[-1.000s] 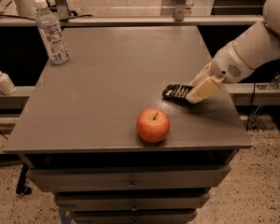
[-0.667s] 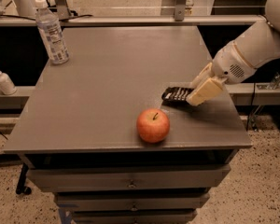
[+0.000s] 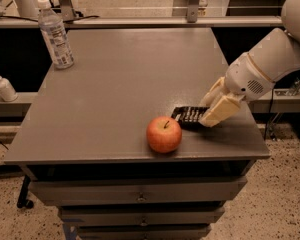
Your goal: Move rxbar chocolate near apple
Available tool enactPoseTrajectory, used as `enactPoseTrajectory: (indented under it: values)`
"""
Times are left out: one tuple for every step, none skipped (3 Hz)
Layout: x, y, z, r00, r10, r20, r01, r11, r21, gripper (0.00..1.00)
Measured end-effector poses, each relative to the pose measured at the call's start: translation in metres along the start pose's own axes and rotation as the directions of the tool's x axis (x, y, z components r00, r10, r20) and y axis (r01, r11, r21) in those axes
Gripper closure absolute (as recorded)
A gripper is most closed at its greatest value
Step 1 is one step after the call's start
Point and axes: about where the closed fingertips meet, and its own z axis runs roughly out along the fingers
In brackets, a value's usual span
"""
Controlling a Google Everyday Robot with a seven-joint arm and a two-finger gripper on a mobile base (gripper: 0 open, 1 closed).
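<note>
hand [image 3: 210, 115] tilted at rxbar chocolate [image 3: 187, 115], beside apple [image 3: 164, 134]

End effector [image 3: 207, 117], rxbar chocolate [image 3: 187, 115] nearer apple [image 3: 164, 134]

claw [image 3: 209, 115] over rxbar chocolate [image 3: 186, 115] R end, hides it | arm [image 3: 270, 64] cut off @ R edge

Smooth plastic gripper [image 3: 209, 118] over matt table [image 3: 130, 84]
</note>
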Motion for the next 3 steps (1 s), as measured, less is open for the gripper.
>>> enactPoseTrajectory:
  values:
    - [0.0027, 0.0107, 0.0041, 0.999, -0.039, -0.023, 0.039, 0.9991, -0.016, 0.82]
    - [0.0043, 0.0147, 0.0043, 0.997, -0.071, -0.042, 0.070, 0.9974, -0.019, 0.59]
    - [0.0051, 0.0164, 0.0032, 0.994, -0.094, -0.056, 0.092, 0.9955, -0.021, 0.36]
